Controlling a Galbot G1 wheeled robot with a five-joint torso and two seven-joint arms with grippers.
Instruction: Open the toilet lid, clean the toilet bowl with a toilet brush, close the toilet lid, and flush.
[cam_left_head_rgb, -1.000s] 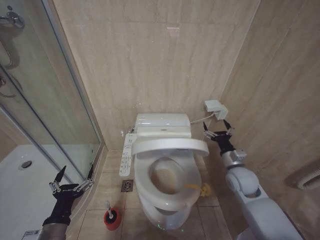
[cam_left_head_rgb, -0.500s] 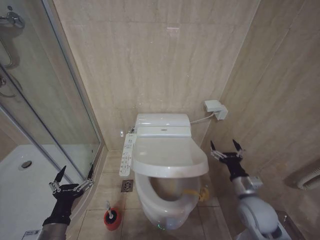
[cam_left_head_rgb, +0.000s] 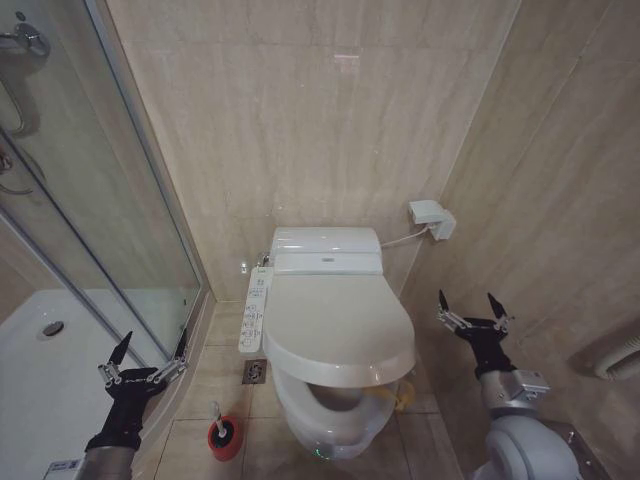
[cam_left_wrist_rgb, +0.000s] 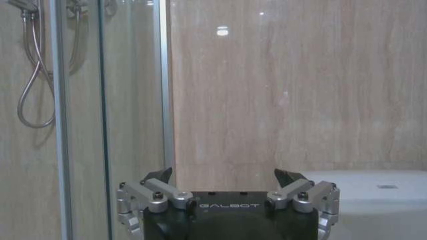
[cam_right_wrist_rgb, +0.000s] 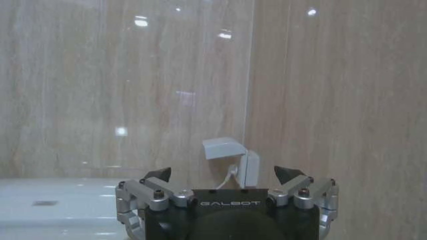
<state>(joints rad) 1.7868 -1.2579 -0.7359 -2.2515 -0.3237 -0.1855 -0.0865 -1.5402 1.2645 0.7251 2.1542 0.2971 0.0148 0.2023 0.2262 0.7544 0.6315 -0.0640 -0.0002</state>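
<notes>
The toilet lid (cam_left_head_rgb: 337, 325) is seen lowered most of the way over the toilet bowl (cam_left_head_rgb: 335, 425), tilted rather than flat, so that a crescent of the bowl's inside is left showing under its front edge. From this, the closing step is judged to be nearly done, with the flush not yet given.

The right gripper (cam_left_head_rgb: 472, 310) is held in the air beside the toilet, near the side wall and apart from the lid; its fingers are spread wide and nothing is pinched between them. Such a position is probably explained by the lid being left to drop under its own weight.

The left gripper (cam_left_head_rgb: 146, 355) is parked low by the shower glass (cam_left_head_rgb: 100, 200), fingers likewise spread and empty, well apart from the toilet. It is kept out of the way, and close to the toilet brush (cam_left_head_rgb: 217, 420), which is stood head-down in a small red holder (cam_left_head_rgb: 225, 440) on the floor beside the bowl's base, within easy reach.

A control panel (cam_left_head_rgb: 253, 312) is fixed along the toilet's left side, and a white wall socket (cam_left_head_rgb: 432, 218) with a cable is mounted behind; no lettering can be made out on either. The word GALBOT is read on both gripper bodies in the wrist views.
</notes>
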